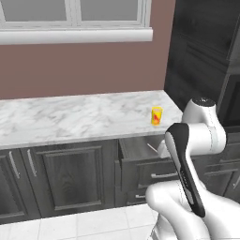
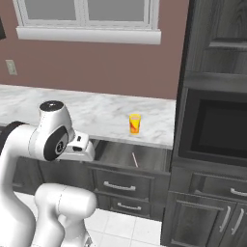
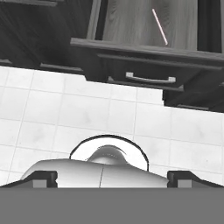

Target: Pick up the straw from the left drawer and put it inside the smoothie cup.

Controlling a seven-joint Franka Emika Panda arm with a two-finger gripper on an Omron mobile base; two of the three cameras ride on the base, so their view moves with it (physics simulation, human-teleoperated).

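The left drawer [image 2: 113, 153] is pulled open under the marble counter [image 2: 96, 113]. On its floor lies the straw [image 2: 135, 159], a thin pale pink stick [image 1: 152, 149], seen near the top of the hand view [image 3: 159, 27]. The smoothie cup [image 1: 156, 116], yellow with a red-orange mark, stands upright on the counter just behind the drawer [image 2: 134, 123]. My gripper [image 3: 114, 179] is open with nothing between its fingertips [image 3: 43, 178]. It hangs in front of the drawer [image 3: 127, 26] and to its left, facing the floor, well apart from the straw.
A tall dark cabinet with a built-in oven [image 2: 217, 130] rises right of the drawer. Below it are shut drawers with silver handles [image 3: 150, 80]. Dark cabinet doors [image 1: 70, 178] stand to the left, over a pale tiled floor [image 3: 87, 109].
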